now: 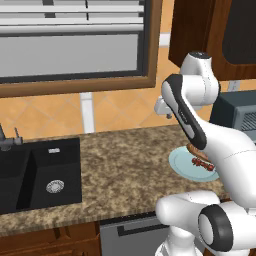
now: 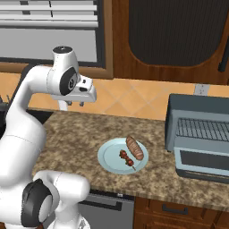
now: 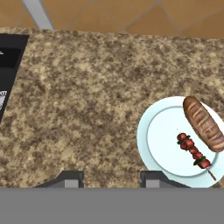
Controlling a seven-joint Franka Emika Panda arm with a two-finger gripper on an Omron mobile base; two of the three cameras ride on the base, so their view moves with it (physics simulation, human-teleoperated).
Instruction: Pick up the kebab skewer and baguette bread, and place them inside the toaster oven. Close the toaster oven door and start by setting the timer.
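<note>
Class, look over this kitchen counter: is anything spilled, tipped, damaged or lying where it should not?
Nothing stands out. The kebab skewer and baguette bread lie side by side on the pale blue plate, with no spill on the counter. The toaster oven door hangs open, as the job needs.

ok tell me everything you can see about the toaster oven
The boxy slate blue-grey toaster oven stands upright on the speckled brown granite counter, at its right end, against the orange tiled wall. Its metal-looking door, a blue-grey frame round a dark window, hangs open, folded forward and down, baring a ribbed wire rack inside. Nothing lies on the rack. The pale blue plate sits apart, to its left. A white wall socket shows just behind.
</note>
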